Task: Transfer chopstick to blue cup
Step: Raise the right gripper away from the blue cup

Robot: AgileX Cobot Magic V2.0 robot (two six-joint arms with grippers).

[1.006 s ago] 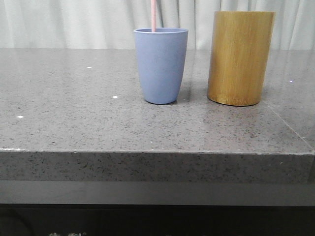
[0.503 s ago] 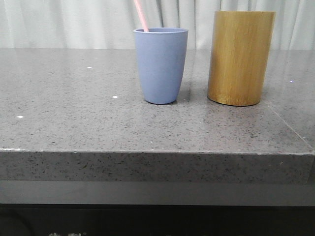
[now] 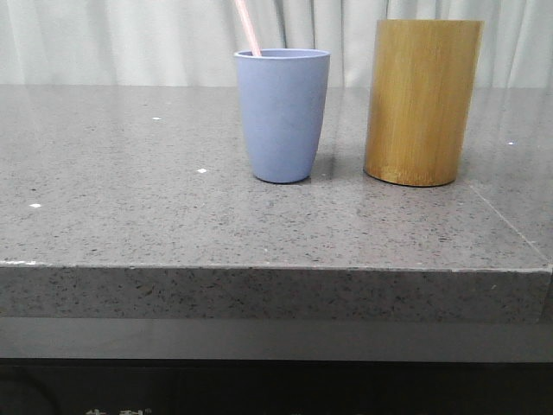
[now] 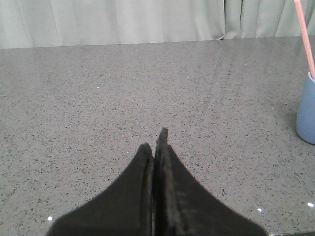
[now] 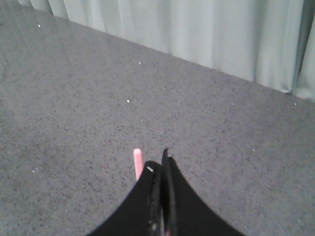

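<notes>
Pale pleated curtains hang behind a speckled grey stone bench (image 3: 130,199), polished enough to catch small glints of light. From the front, no arm shows at all; only the wrist views reveal them. The left tool (image 4: 155,147) hangs over bare stone with its black fingers pressed together and nothing between them, and at the edge of its view stands the blue cup (image 4: 307,115). Near the middle of the bench in the front view, that matte periwinkle tumbler tapers to a rounded base, and a slim pink chopstick (image 3: 249,28) stands in it, leaning left against the rim. Just beside it, to the right and apart, rises a taller bamboo cylinder (image 3: 422,102), yellow-brown and smooth-grained. The right tool (image 5: 165,164) also looks closed, a pink tip showing beside its fingers; whether it grips that tip, I cannot tell.
</notes>
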